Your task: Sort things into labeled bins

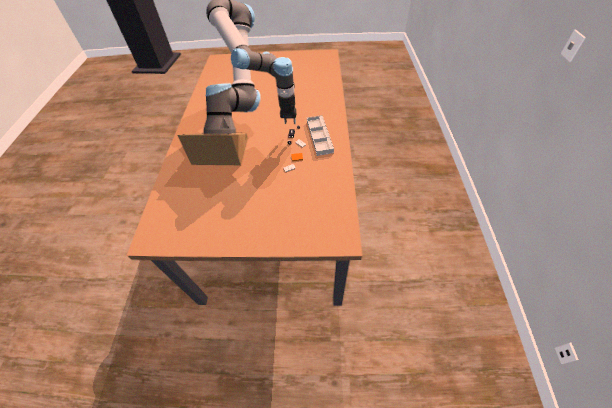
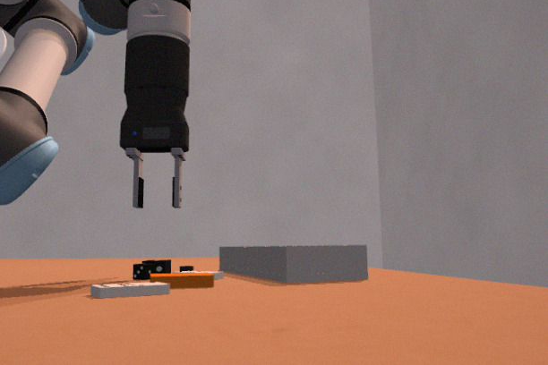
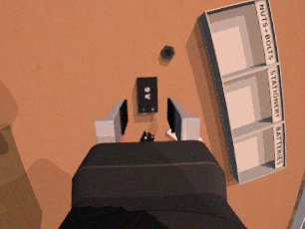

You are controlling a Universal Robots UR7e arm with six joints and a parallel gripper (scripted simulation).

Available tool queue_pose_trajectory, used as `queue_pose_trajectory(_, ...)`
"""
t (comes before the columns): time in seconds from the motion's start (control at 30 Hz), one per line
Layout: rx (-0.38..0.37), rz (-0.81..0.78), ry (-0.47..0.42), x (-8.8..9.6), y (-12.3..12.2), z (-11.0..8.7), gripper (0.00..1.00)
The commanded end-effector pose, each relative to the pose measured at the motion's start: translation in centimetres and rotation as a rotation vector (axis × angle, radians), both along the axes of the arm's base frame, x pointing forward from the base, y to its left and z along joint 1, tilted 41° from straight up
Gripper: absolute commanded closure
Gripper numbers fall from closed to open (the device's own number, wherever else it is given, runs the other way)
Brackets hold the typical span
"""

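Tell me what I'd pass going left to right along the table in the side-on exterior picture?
White flat piece → black dotted block → orange flat piece → grey bin box. The open gripper hangs above the black block, holding nothing.

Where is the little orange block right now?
In the top view, the orange block lies flat on the table, between two white pieces, just left of the grey bins.
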State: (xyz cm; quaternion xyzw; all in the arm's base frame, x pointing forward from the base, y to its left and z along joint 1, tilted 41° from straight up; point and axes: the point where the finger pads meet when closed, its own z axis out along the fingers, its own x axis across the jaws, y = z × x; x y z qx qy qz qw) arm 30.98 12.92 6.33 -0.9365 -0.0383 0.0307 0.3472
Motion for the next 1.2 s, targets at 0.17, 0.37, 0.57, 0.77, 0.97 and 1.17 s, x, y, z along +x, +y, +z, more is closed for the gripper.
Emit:
queue_pose_trajectory(0.17,0.003,0.007,-0.007,0.1,0.0,0.1,0.2)
queue_pose_trajectory(0.37,0.003,0.006,-0.007,0.1,0.0,0.1,0.2)
queue_pose_trajectory(0.57,0.003,0.006,-0.007,0.1,0.0,0.1,0.2)
queue_pose_trajectory(0.77,0.003,0.006,-0.007,0.1,0.0,0.1,0.2)
queue_pose_trajectory(0.97,0.003,0.007,-0.007,-0.1,1.1,-1.2,0.2)
queue_pose_trajectory(1.17,0.003,0.007,-0.007,-0.2,2.6,-3.0,0.2)
